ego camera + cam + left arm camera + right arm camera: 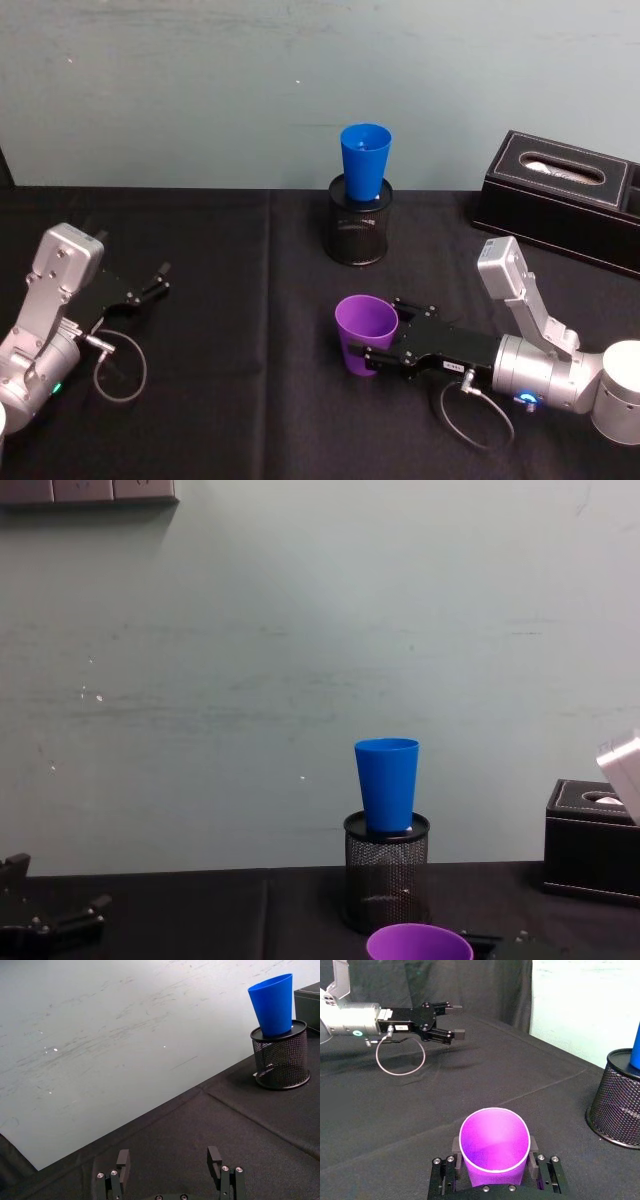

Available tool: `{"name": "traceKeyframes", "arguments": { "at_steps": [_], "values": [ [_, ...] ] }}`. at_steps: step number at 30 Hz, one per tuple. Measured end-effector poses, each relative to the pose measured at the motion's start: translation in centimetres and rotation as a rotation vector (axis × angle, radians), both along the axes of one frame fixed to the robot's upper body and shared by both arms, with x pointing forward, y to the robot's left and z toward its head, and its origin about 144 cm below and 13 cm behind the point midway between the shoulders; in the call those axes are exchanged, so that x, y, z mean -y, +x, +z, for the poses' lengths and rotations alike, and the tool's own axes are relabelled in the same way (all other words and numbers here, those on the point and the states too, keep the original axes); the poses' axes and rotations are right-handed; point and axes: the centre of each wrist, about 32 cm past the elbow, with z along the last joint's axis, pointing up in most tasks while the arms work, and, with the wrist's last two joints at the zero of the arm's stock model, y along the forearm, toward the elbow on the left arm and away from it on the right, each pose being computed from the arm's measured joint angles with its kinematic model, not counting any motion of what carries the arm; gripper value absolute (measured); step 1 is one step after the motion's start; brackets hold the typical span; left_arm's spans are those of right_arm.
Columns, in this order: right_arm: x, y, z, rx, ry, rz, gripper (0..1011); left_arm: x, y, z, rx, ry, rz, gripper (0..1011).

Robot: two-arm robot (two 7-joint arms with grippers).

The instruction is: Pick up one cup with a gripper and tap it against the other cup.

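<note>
I see the blue cup [365,160] standing upright on the black mesh pen holder [358,233], upper centre of the head view. Lower centre on the black tabletop [240,330], my right end effector [375,343] is clamped around the purple cup [364,332]; the right wrist view shows it empty inside. The left end effector [159,278] sits spread apart at left.
</note>
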Motion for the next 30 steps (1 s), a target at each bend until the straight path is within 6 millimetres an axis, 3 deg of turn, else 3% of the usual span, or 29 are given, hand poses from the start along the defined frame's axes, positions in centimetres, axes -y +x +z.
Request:
{"name": "traceKeyframes", "arguments": {
  "at_steps": [17,26,30],
  "values": [
    [0.00,0.00,0.00,0.000,0.000,0.000,750,0.00,0.00,0.00,0.000,0.000,0.000,1011],
    [0.00,0.00,0.00,0.000,0.000,0.000,997,0.00,0.00,0.00,0.000,0.000,0.000,1012],
    [0.00,0.00,0.00,0.000,0.000,0.000,1003,0.00,0.00,0.00,0.000,0.000,0.000,1011]
  ]
}}
